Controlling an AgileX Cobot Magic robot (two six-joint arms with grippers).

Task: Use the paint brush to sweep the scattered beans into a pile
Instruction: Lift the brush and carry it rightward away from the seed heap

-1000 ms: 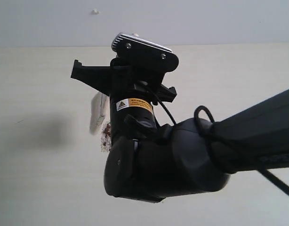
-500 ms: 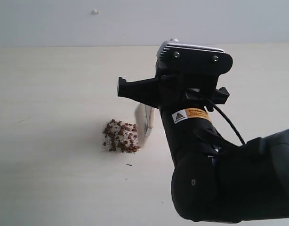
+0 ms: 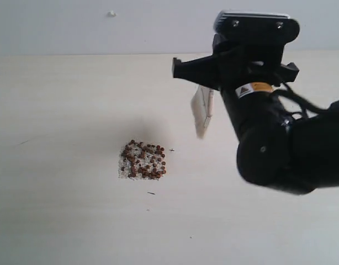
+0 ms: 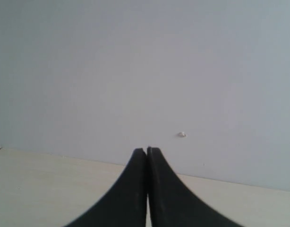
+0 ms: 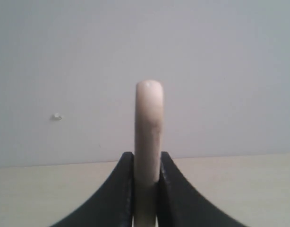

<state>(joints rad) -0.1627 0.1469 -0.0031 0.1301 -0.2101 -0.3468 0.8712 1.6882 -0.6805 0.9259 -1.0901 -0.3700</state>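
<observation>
Handle of paint brush (image 5: pixel 147 123) is gripped in right jaws, bristles hung below; beans (image 3: pixel 143 161) are piled on worktop (image 3: pixel 59 110), below-left of those jaws, well apart; any outliers should be drawn inward lightly; left jaws shut, empty.

Ext. view: one label only, a small rectangular sticker (image 3: pixel 252 88) on the black round wrist section of the right arm (image 3: pixel 259 122), just below the grey-topped camera mount (image 3: pixel 257 23). Sticker has a white square w/ black warning triangle at its left end, an orange band next to it and a white strip under that. Print on band and strip is too small and blurred to read. Both wrist views: nothing legible.
</observation>
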